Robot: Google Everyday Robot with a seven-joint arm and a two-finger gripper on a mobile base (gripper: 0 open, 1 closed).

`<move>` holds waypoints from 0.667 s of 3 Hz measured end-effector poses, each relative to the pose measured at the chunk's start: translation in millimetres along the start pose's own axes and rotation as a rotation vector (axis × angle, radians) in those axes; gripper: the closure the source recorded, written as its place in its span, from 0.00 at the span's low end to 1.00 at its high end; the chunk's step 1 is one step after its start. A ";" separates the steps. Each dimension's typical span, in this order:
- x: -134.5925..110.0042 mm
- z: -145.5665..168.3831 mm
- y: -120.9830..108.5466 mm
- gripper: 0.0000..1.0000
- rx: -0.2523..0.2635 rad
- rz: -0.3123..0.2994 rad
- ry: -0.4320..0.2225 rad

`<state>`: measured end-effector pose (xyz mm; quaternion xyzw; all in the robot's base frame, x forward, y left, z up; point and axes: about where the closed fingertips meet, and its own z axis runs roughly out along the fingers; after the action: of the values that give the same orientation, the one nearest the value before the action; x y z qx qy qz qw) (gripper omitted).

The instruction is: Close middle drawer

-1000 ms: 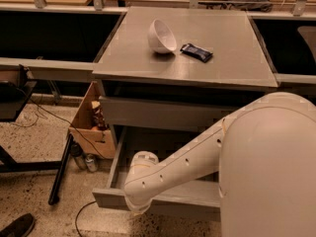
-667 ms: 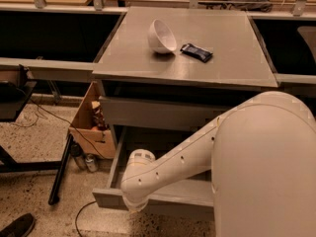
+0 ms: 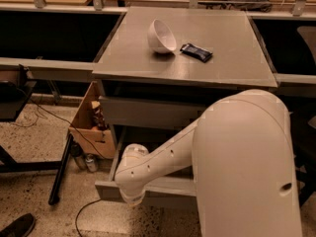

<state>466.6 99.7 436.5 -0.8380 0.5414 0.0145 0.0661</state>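
Observation:
The middle drawer (image 3: 168,192) is pulled out from the grey cabinet. Its plain grey front is low in the camera view, and its left side wall (image 3: 114,154) runs back under the cabinet. My white arm reaches down over the drawer's front left part. My gripper (image 3: 132,198) is at the arm's tip, at the top edge of the drawer front near its left end. The arm hides most of the drawer's inside. The uppermost drawer front (image 3: 148,113) sits above it. The lowest drawer is hidden.
A white bowl (image 3: 161,36) lies tipped on the cabinet top (image 3: 222,63) beside a dark wrapped bar (image 3: 196,52). An open cardboard box (image 3: 91,125), cans (image 3: 90,163), a black stand leg (image 3: 60,171) and cables are on the floor to the left. A shoe (image 3: 17,226) is at the bottom left.
My wrist has shifted a little to the left along the drawer front. My arm's shoulder now fills less of the right side. The drawer is still pulled out.

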 end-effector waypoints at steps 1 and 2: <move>18.0 8.5 -15.5 1.00 -0.021 0.069 0.056; 27.1 12.5 -21.1 1.00 -0.032 0.105 0.073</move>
<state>497.5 85.3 423.6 -0.8094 0.5864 -0.0041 0.0319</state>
